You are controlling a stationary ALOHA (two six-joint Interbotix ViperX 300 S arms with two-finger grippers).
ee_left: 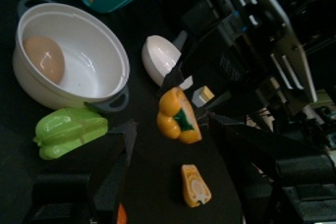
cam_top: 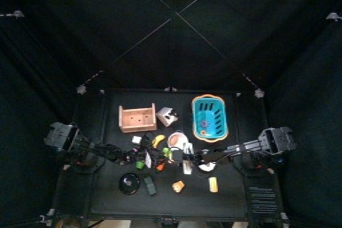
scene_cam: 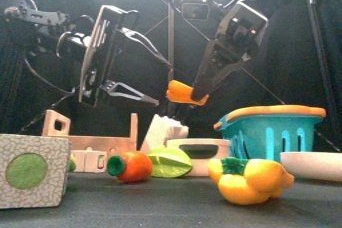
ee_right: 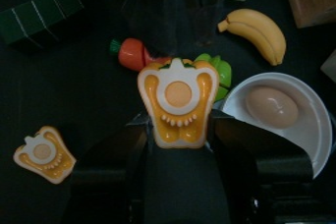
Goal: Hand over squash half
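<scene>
A squash half, orange-skinned with pale flesh and a round orange core, hangs above the table with my right gripper shut on its sides. In the front view the same squash half hangs in mid-air at the tip of the right gripper. Just to its left and a little apart, my left gripper stands open and holds nothing. Another squash half lies flat on the table, and the left wrist view shows it too.
On the table are a white bowl holding an egg, a green star fruit, a yellow pepper, a banana, a teal basket, a wooden rack and a green-faced cube.
</scene>
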